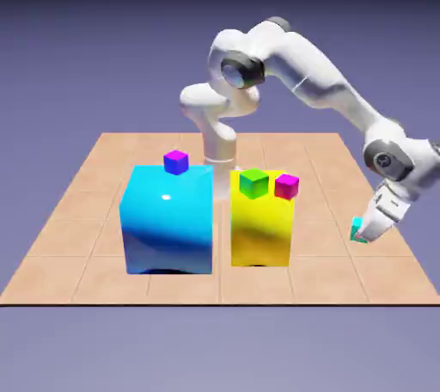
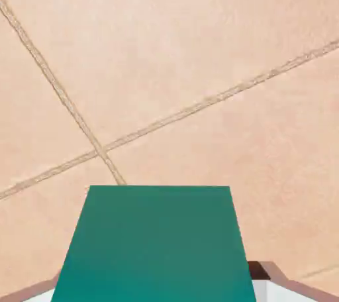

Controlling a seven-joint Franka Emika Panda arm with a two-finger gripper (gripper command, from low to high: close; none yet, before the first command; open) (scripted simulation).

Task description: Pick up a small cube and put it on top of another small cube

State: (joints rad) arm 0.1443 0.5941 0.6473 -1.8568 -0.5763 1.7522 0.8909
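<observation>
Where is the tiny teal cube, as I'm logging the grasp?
In the exterior view, it's at the gripper on the exterior view's right, beyond the tall yellow block.

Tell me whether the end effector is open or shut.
Shut on the teal cube: in the hand view, the cube fills the space between the end effector's finger tips.

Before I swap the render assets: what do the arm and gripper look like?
Arm: glossy white, rounded segments, dark grey joint caps with a small marking on the one near the wrist. Gripper: white hand housing with small dark details. No cables visible.
</observation>
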